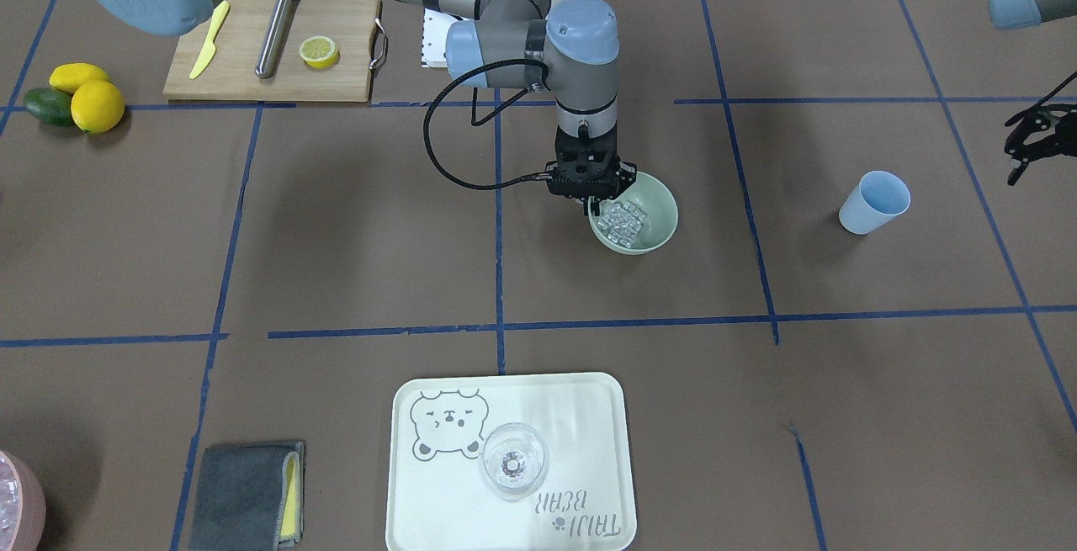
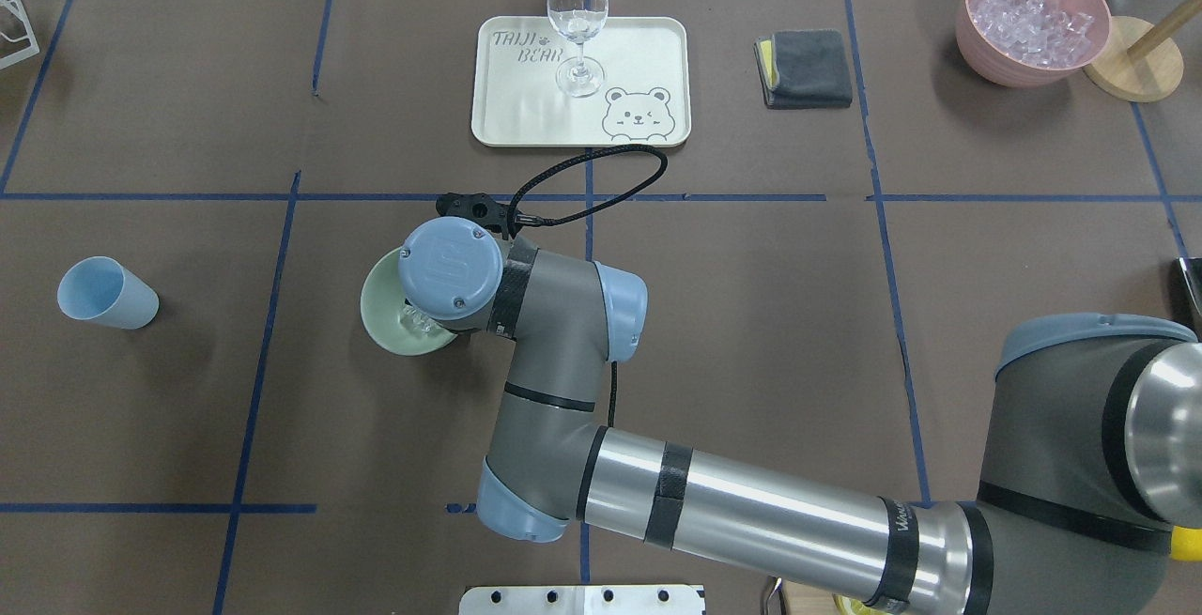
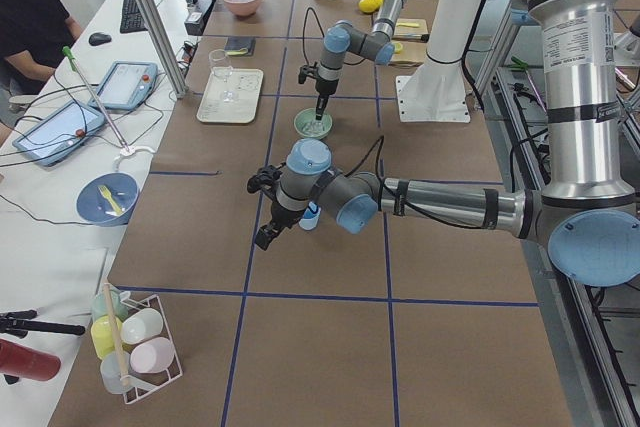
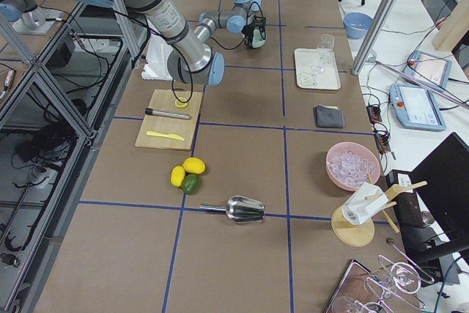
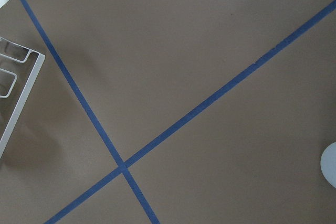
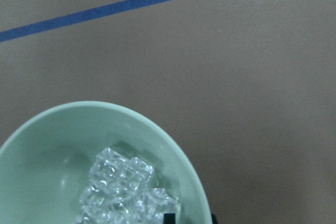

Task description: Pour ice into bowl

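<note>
— Whereabouts of the ice [image 1: 623,223]?
— Heaped in the bowl [image 1: 665,208], clear cubes on pale green. Bowl near the middle of the brown table [image 1: 336,223].
— And the right gripper [image 1: 592,208]?
— Comes straight down on the bowl's rim, on the robot's right. Narrow, closing on that rim: 1 fingertip [image 6: 169,219] inside, next to the cubes, the other just outside.
— The left gripper [image 1: 1018,150]?
— Hangs above bare table, spread wide, holding nothing. Near the blue cup [image 1: 875,202], apart from it.
— And the cup?
— Upright, well apart from the bowl.
— Elsewhere?
— 1 stemmed glass [image 1: 513,460] on the tray [image 1: 606,404] at the table's far edge. 1 pink container [image 2: 1031,19] of other cubes off at a corner. 1 folded grey cloth [image 2: 808,69] between tray and container.
</note>
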Robot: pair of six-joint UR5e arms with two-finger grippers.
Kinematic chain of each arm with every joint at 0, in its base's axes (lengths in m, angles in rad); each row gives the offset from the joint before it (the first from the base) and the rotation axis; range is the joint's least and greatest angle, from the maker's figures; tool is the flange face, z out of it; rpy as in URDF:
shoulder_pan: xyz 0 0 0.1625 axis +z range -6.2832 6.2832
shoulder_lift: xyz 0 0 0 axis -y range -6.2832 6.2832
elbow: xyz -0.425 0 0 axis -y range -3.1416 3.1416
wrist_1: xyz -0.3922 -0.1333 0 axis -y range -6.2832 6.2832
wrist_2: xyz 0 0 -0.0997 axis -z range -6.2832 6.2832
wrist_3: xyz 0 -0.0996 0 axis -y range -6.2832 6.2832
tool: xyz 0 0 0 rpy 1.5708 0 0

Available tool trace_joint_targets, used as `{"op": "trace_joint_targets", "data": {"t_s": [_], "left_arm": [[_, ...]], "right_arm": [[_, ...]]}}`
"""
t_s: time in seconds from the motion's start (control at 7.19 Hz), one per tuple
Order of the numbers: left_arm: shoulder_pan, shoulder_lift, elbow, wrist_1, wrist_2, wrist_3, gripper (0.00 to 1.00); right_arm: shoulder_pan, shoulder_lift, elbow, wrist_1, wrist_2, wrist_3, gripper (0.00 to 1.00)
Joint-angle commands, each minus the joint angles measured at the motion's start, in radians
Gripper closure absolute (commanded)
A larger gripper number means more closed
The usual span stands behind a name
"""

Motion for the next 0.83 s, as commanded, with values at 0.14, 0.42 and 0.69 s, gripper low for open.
{"op": "trace_joint_targets", "data": {"t_s": [0.14,0.42,0.69], "left_arm": [[-0.001,0.004,-0.005,0.012,-0.003,-0.003,0.0],[0.002,-0.005,-0.002,0.015,-0.003,-0.023,0.0],[0.002,-0.062,-0.017,0.153,-0.027,-0.118,0.0]], "right_arm": [[0.01,0.0,0.067,-0.009,0.023,-0.003,1.0],[0.077,-0.03,0.207,-0.107,0.108,-0.005,1.0],[0.125,-0.291,0.557,-0.195,0.118,-0.062,1.0]]}}
